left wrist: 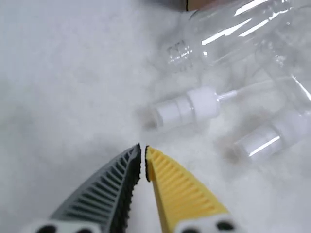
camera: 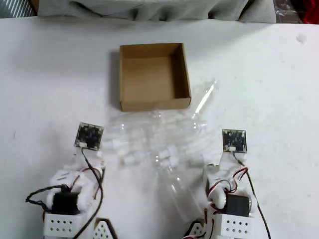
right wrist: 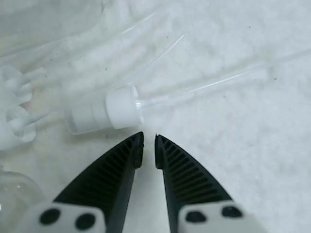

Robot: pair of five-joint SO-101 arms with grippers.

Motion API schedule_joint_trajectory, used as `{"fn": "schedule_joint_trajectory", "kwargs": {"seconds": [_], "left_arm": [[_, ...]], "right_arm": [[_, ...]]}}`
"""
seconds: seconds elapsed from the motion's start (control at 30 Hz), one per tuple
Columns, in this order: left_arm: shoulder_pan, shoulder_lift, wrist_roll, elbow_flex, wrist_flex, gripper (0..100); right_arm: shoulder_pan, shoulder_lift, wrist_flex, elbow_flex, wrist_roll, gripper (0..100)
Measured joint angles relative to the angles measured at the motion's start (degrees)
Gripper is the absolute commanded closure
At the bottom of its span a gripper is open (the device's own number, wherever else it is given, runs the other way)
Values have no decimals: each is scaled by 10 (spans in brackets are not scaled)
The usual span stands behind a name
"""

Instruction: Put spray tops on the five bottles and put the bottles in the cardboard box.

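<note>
Evidently step one, nothing capped yet: your cardboard box stands empty and the clear bottles lie jumbled just in front of it, perhaps five, though the high view won't let you count. The left gripper has its jaws pressed together and the right gripper is all but closed, both empty, so next you must spread one for a top. The wrist views give what overhead blurs: a spray top near the left tips, a second spray top near the right.
</note>
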Motion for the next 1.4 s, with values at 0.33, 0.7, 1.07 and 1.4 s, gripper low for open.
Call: {"fn": "schedule_joint_trajectory", "kwargs": {"seconds": [0.33,0.7,1.07,1.4], "left_arm": [[0,-2,0,-133,26,976],[1,-4,-47,-173,62,976],[1,152,-47,-257,6,976],[-15,435,-47,-268,-156,977]], "right_arm": [[0,0,0,0,0,981],[0,0,0,0,0,981],[-33,0,0,0,0,981],[-4,-1,-57,-12,84,980]]}}
